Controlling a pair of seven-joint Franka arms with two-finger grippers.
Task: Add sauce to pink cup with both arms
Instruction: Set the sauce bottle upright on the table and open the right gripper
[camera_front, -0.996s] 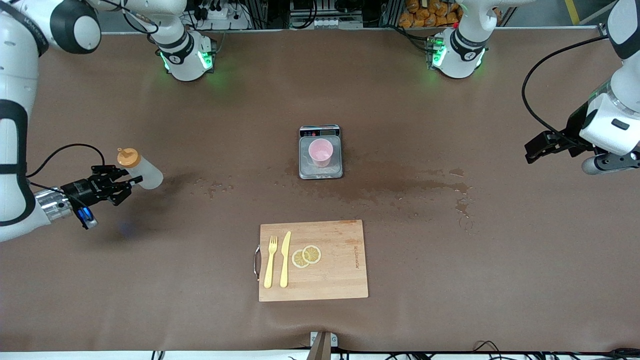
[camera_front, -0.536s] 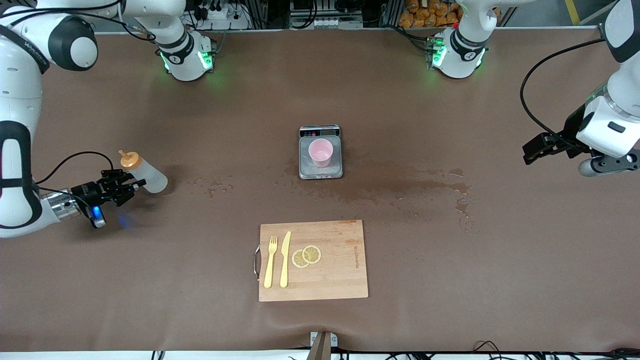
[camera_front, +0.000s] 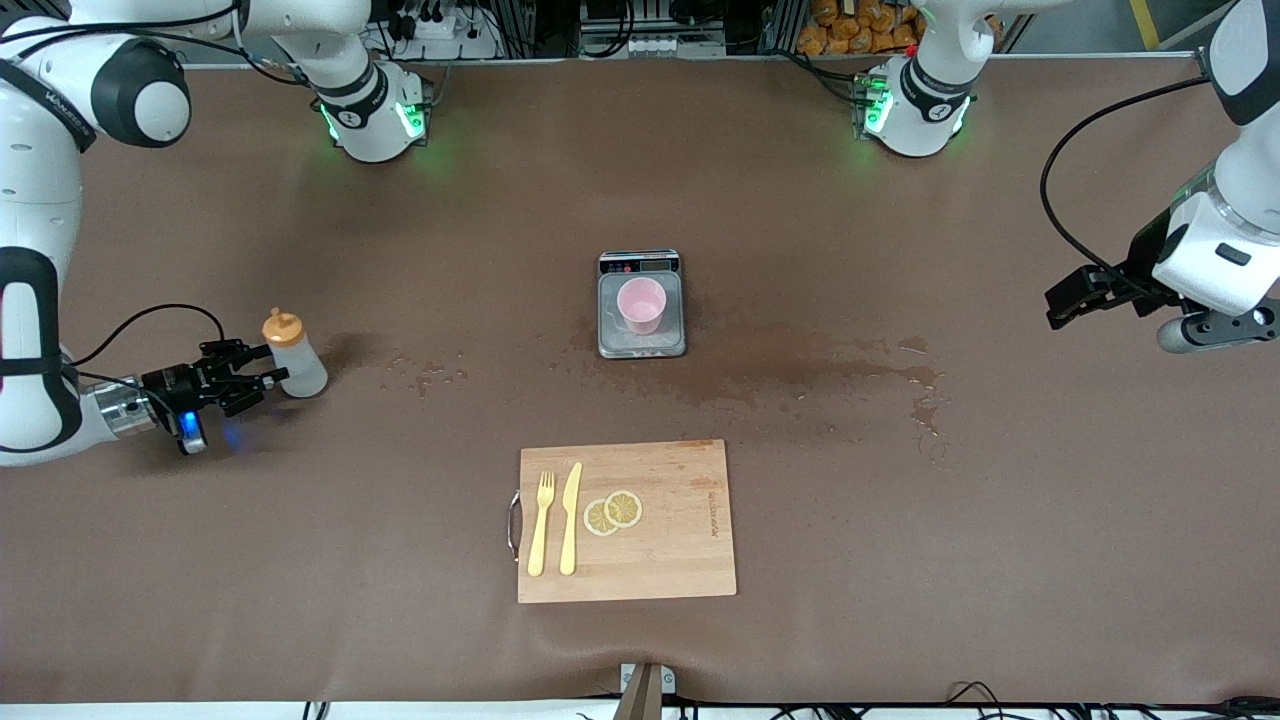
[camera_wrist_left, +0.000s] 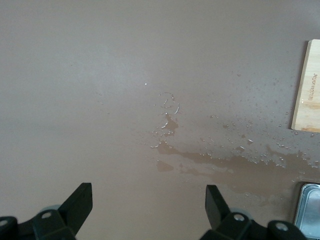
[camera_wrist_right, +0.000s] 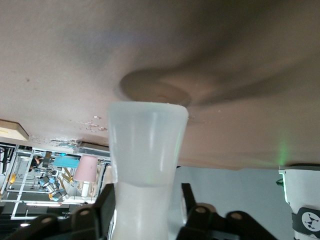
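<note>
The sauce bottle, whitish with an orange cap, stands upright on the table at the right arm's end. My right gripper is low beside it, fingers on either side of its lower body. In the right wrist view the bottle fills the space between the fingers of the right gripper; one finger is at the bottle and the other stands off with a gap, so it is open. The pink cup stands on the grey scale mid-table. My left gripper is open and empty, up in the air over the left arm's end.
A wooden cutting board with a yellow fork, knife and lemon slices lies nearer the front camera than the scale. Wet spill patches spread from the scale toward the left arm's end.
The bottle went from tilted in my right gripper to upright on the table, and the right gripper came down. The left arm barely moved.
</note>
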